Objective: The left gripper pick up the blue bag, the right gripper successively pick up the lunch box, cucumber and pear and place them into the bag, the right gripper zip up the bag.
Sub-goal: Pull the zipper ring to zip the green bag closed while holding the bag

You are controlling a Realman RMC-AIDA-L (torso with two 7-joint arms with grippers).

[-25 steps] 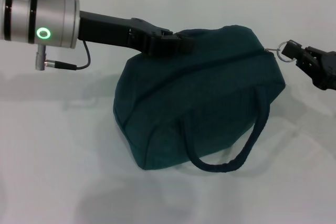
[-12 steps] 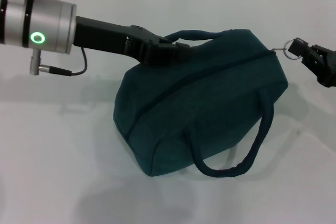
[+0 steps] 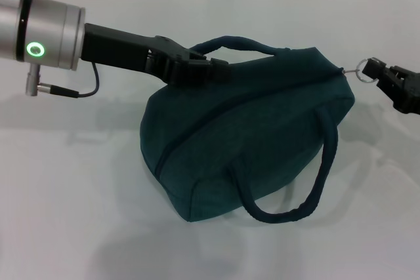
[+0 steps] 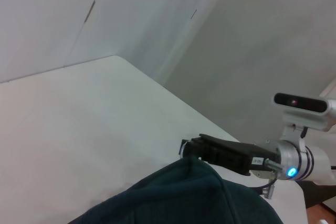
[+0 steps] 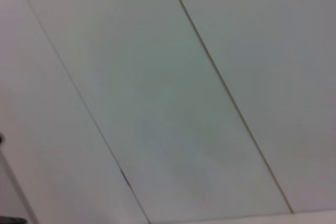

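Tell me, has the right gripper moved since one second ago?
Yes. The right gripper, holding the zipper ring, has drawn rightward, away from the bag, toward the picture's edge.

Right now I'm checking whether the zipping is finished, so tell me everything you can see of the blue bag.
The blue bag is a dark teal, soft fabric tote lying tilted on the white table, looking bulged. Its zip seam runs diagonally and looks closed. One strap arches at the top, where the left gripper clamps the bag's upper edge; the other strap hangs in a loop toward the front. At the bag's right corner a metal pull ring sticks out, gripped by the right gripper.
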